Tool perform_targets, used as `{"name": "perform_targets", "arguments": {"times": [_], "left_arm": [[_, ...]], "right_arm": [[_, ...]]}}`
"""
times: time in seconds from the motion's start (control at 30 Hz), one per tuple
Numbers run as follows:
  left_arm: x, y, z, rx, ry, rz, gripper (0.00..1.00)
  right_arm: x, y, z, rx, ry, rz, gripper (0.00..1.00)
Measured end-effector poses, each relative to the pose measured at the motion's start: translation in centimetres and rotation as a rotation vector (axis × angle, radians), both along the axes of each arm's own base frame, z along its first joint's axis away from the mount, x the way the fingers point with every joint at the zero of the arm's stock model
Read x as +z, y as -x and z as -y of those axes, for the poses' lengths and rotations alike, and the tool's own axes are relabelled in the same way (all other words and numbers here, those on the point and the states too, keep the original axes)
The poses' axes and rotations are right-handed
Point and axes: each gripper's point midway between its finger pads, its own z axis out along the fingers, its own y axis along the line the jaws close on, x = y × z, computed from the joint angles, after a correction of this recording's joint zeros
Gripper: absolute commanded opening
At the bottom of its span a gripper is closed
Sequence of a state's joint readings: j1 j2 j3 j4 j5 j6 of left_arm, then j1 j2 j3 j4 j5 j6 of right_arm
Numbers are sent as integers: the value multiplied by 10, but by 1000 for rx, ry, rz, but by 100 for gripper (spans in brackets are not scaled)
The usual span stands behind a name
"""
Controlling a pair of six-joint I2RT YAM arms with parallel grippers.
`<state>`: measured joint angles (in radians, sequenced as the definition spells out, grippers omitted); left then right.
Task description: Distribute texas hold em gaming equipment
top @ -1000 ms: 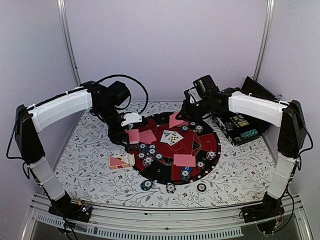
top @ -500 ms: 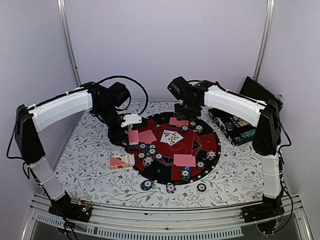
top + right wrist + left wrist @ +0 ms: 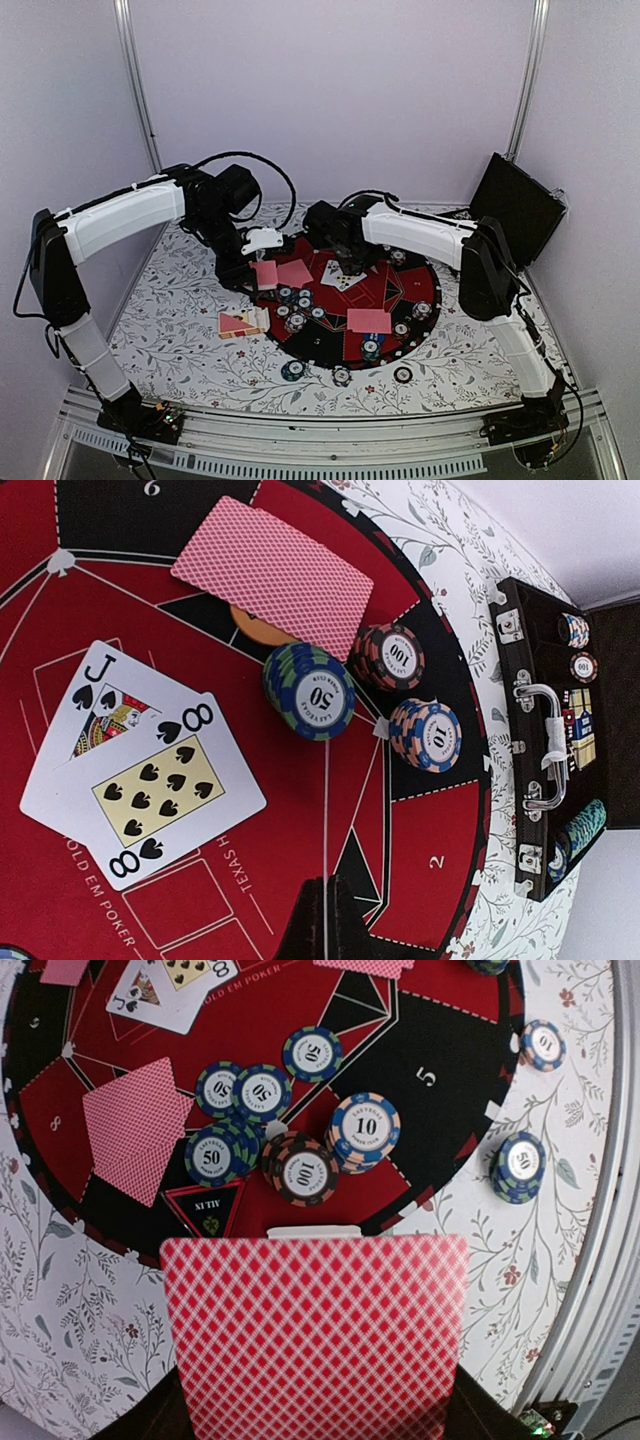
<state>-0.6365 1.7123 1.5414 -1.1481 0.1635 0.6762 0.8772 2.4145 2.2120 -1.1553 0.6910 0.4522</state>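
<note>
My left gripper [image 3: 258,268] [image 3: 313,1232] is gripping red-backed playing cards [image 3: 315,1335], held over the round mat's [image 3: 415,283] left edge. Beyond them stand chip stacks marked 10 [image 3: 364,1132], 100 [image 3: 303,1170] and 50 [image 3: 213,1155], beside a face-down card [image 3: 132,1130]. My right gripper [image 3: 345,263] [image 3: 326,882] hovers over the mat's middle, shut on a playing card [image 3: 325,810] seen edge-on as a thin white line. Beside it lie a face-up jack [image 3: 100,705] and eight of spades [image 3: 160,790]. A face-down card [image 3: 272,575] rests on an orange disc [image 3: 262,630].
The black case [image 3: 515,205] [image 3: 555,740] stands open at the right with chips inside. More face-down cards [image 3: 369,320] lie on the mat, an open card box on the cloth at left. Loose chips [image 3: 292,371] [image 3: 403,375] sit near the front edge.
The right arm has moved from the face-down cards at the mat's back to over its middle. The left arm and its cards have not moved.
</note>
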Motion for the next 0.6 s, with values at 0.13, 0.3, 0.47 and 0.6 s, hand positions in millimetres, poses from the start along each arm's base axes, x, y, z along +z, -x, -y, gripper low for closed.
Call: {"name": "perform_targets", "arguments": {"times": [0.13,0.3,0.47,0.6], "left_arm": [[0,0,0,0,0,-1,0],[0,0,0,0,0,0,0],[0,0,0,0,0,-1,0],[0,0,0,1,0,-1,0]], "right_arm": [[-7,1,1,5,27,-10,0],[-25,4,-4,27,35,-51,0],[-35,6,-15,47,-8,-79,0],[-39,8,-23,61,-35,-92,0]]}}
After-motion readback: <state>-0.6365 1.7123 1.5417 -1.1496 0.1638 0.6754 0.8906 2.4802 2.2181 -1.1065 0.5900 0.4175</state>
